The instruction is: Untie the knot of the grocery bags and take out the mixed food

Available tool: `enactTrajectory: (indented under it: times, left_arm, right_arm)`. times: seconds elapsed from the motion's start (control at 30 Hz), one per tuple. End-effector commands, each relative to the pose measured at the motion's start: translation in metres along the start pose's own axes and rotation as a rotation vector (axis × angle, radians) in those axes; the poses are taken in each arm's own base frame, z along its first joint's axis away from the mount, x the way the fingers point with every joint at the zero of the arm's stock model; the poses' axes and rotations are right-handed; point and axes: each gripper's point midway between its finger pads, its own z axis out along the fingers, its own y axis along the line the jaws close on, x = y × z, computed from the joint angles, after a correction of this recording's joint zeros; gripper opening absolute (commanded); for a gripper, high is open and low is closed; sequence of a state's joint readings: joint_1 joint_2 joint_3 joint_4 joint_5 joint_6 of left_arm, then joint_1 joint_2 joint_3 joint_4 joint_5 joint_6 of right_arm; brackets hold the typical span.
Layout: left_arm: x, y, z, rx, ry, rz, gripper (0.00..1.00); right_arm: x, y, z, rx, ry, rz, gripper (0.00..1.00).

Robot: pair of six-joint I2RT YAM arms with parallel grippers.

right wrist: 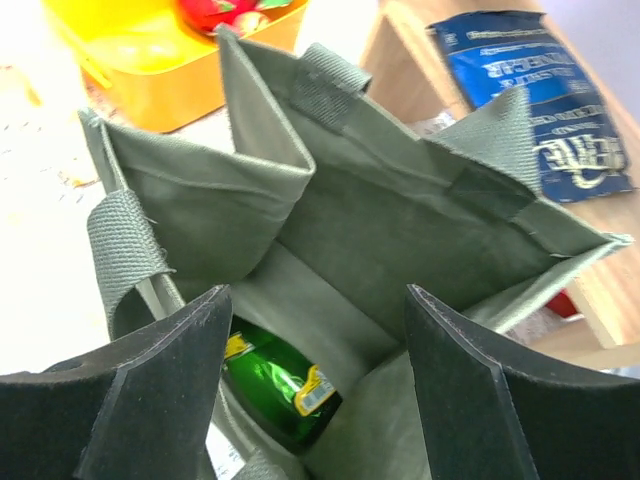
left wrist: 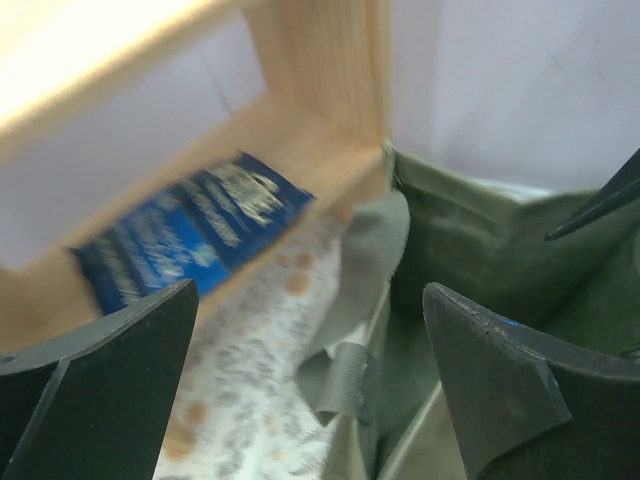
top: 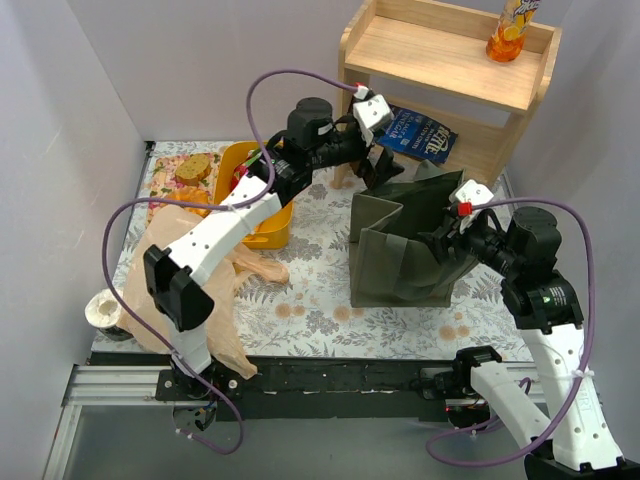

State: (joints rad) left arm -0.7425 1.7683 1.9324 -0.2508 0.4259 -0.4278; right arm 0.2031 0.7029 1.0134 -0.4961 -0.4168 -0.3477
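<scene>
An olive tote stands open mid-table. My right gripper hovers over its mouth, open and empty; a green bottle lies at the tote's bottom below it. My left gripper is open and empty by the tote's far left corner, above a strap handle. The blue snack packet lies on the lower shelf and also shows in the left wrist view. The orange bottle stands on the top shelf. The tan plastic bag lies slack at the left; I cannot make out its knot.
A wooden shelf unit stands at the back right. A yellow bin with red-and-green produce sits left of the tote. A bread slice and orange pieces lie on the far left. A pale ring-shaped item sits at the left edge.
</scene>
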Motion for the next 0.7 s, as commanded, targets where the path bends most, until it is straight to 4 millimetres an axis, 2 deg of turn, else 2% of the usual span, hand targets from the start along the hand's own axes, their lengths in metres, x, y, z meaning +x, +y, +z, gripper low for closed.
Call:
enactTrajectory:
  times: [0.0,0.13,0.23,0.27,0.33,0.37,0.47,0.5,0.6,0.67]
  left_arm:
    - [0.034,-0.039,0.005,0.2,0.111,-0.169,0.94]
    - [0.059,-0.053,0.009,0.251,0.181,-0.195,0.9]
    - [0.076,-0.048,0.013,0.222,0.236,-0.214,0.86]
    - [0.081,-0.047,0.017,0.221,0.246,-0.215,0.79]
    - [0.085,-0.047,0.02,0.228,0.253,-0.218,0.71]
    - [0.089,-0.049,0.023,0.24,0.259,-0.225,0.59]
    - [0.076,-0.056,0.025,0.294,0.226,-0.238,0.34]
    - [0.071,-0.062,0.024,0.33,0.215,-0.245,0.19]
    - [0.068,-0.07,0.018,0.372,0.212,-0.257,0.0]
    - [0.066,-0.072,0.015,0.379,0.208,-0.252,0.0]
  right_arm:
    - [0.014,0.022,-0.005,-0.092,0.017,0.004,0.75]
    - [0.029,0.042,-0.009,-0.182,0.033,-0.008,0.74]
    - [0.049,0.054,-0.016,-0.229,0.075,-0.035,0.73]
    - [0.054,0.057,-0.017,-0.238,0.087,-0.045,0.73]
    - [0.063,0.063,-0.025,-0.258,0.113,-0.084,0.73]
    - [0.066,0.064,-0.027,-0.264,0.123,-0.089,0.73]
    - [0.072,0.071,-0.036,-0.302,0.156,-0.132,0.74]
    - [0.07,0.071,-0.037,-0.313,0.16,-0.148,0.74]
    - [0.084,0.075,-0.039,-0.374,0.208,-0.202,0.74]
    - [0.101,0.075,-0.04,-0.413,0.26,-0.269,0.74]
